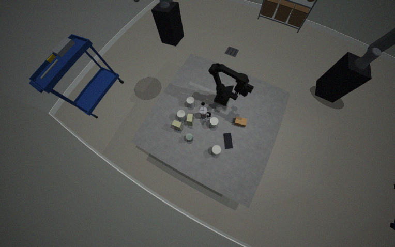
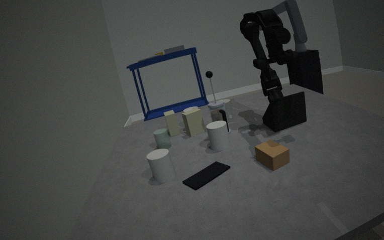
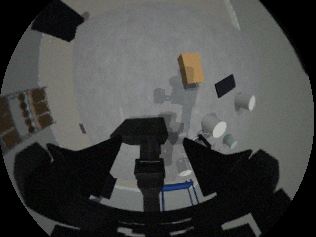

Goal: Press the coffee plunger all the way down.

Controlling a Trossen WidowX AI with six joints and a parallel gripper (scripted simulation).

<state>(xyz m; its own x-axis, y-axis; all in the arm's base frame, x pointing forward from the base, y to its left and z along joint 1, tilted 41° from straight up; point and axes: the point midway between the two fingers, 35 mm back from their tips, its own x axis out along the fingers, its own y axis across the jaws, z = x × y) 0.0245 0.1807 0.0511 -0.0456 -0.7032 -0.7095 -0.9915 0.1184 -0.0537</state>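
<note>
The grey counter carries everything, with the black arm mounted on a dark base block near its far side; the arm is folded high above that base, well apart from the cluster of objects. Its fingers stand wide apart with nothing between them, seen in the wrist view as two dark prongs framing the counter below. The coffee press stands upright in the middle of the cluster, its thin rod and black plunger knob raised high above the lid; the plunger is not pressed down. Just in front of the press is a white cylinder; a second white cylinder stands nearer the camera, beside a flat black slab; an orange-brown box sits apart to the right; two pale yellow blocks stand left of the press; a small pale green cylinder sits just before them.
</note>
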